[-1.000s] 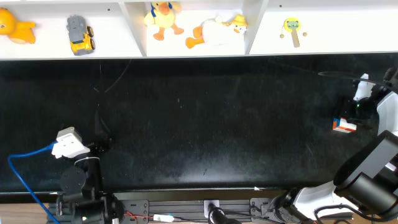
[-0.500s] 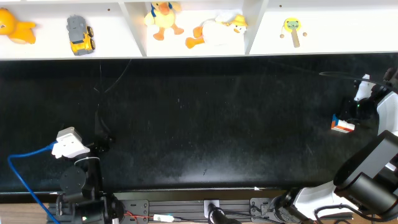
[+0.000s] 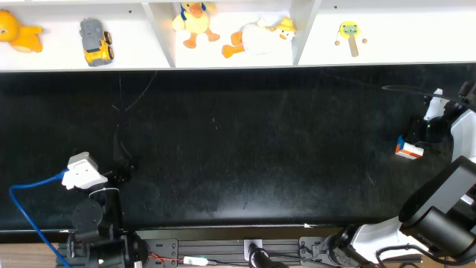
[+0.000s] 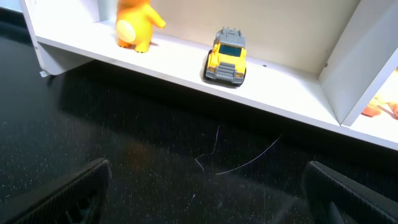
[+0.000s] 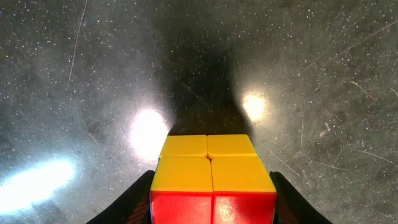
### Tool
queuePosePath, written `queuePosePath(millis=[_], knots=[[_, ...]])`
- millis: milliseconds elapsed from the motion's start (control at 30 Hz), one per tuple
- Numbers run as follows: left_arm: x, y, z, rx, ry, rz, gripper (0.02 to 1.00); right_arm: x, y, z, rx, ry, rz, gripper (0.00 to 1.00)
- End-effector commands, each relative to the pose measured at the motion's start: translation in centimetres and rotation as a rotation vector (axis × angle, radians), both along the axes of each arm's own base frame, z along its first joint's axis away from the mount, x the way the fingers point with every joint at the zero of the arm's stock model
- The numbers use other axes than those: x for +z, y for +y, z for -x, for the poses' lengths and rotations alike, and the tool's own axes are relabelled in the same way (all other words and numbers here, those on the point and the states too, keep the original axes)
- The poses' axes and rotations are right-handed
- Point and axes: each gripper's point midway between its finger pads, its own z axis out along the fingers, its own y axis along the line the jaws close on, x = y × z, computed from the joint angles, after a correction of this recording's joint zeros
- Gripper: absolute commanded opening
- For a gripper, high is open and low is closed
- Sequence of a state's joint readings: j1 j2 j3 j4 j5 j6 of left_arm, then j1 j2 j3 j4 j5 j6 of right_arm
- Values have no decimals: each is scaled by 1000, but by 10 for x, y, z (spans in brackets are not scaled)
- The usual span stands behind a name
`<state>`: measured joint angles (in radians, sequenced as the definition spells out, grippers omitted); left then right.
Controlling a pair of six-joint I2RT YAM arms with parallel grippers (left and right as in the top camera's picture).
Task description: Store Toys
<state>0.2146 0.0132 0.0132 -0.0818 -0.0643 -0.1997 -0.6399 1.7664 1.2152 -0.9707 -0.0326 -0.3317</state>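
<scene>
A small puzzle cube (image 5: 211, 177), yellow on top and red on the face toward the camera, sits between the fingers of my right gripper (image 5: 212, 208), which is shut on it. In the top view the cube (image 3: 410, 149) and right gripper (image 3: 421, 136) are at the far right of the black table (image 3: 245, 149). My left gripper (image 4: 206, 168) is open with nothing in it, well above the table and facing the white shelf (image 4: 280, 93). Its arm (image 3: 85, 173) stands at the lower left.
The white shelf (image 3: 230, 59) along the back holds a yellow duck (image 3: 18, 35), a yellow toy truck (image 3: 95, 41), a duck plush (image 3: 195, 22), a white duck plush (image 3: 256, 37) and a green rattle (image 3: 349, 35). A blue cable (image 3: 33, 186) trails from the left arm.
My right gripper has shifted the cube very slightly to the left. The left arm has not moved.
</scene>
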Motion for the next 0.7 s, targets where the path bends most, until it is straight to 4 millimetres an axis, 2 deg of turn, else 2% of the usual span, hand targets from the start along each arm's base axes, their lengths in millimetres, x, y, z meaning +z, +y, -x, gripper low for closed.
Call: queuePosePath(millis=[33,233,333,433,600,700], knots=[[0,-3,-1,-16,-1,-23,998,-2,0,1,-16,4,0,367],[0,-3,-1,-16,-1,-23,998,0,-1,-1,-31,-5,-1,323],[0,-3,-1,-15,-1,-23,998,7,-3,-6,-39,-22,-1,246],[0,-3,-1,-16,-1,-23,998,20,-4,-14,-35,-48,-8,198],[0,-3,-1,-16,-1,-23,998,48,-8,-29,-29,-97,-11,42],[0,-3,-1,-15,-1,-23,996,68,-8,-40,-16,-131,-5,42]])
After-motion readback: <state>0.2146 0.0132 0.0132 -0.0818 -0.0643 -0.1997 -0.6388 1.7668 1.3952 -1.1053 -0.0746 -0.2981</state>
